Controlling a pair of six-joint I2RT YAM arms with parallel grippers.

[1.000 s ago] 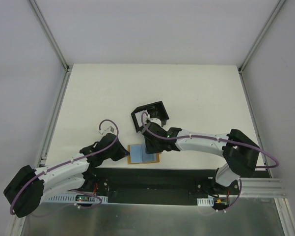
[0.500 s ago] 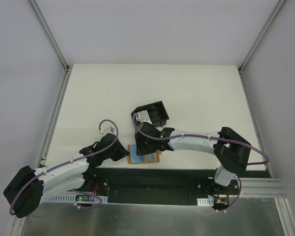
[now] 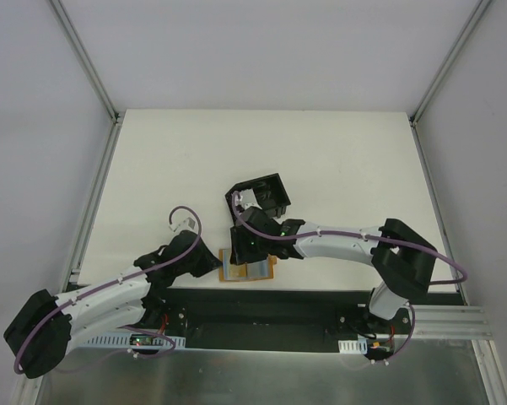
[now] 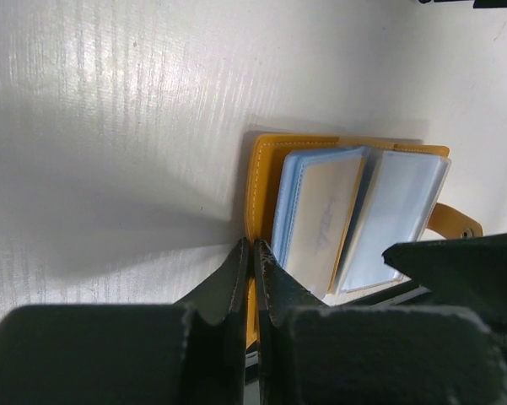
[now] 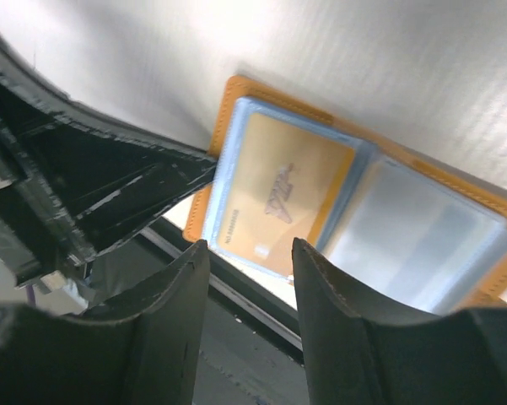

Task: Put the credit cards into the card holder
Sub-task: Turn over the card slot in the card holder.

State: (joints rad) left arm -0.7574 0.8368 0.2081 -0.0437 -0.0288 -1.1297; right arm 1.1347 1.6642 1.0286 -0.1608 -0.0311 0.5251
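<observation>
An orange folding wallet (image 3: 251,272) lies open near the table's front edge, with clear bluish sleeves inside. A tan-orange credit card (image 5: 283,198) sits in its left sleeve and looks pale in the left wrist view (image 4: 325,215). The card holder (image 3: 270,190), a black open box, stands just behind the wallet. My left gripper (image 4: 253,246) is shut, and its tips rest on the wallet's orange left edge (image 4: 260,169). My right gripper (image 5: 249,253) hangs open over the wallet's left half, its jaws wide apart and nothing between them. From above it (image 3: 243,256) is seen between the holder and the wallet.
A black strip (image 3: 261,304) holding the arm bases runs along the table's near edge, right below the wallet. Metal frame rails (image 3: 93,211) border the white table (image 3: 337,160) on both sides. My left gripper's black fingers (image 5: 126,186) show at the left of the right wrist view.
My right gripper has moved a little to the left over the wallet and its jaws have spread wider. The left gripper has stayed shut at the wallet's left edge.
</observation>
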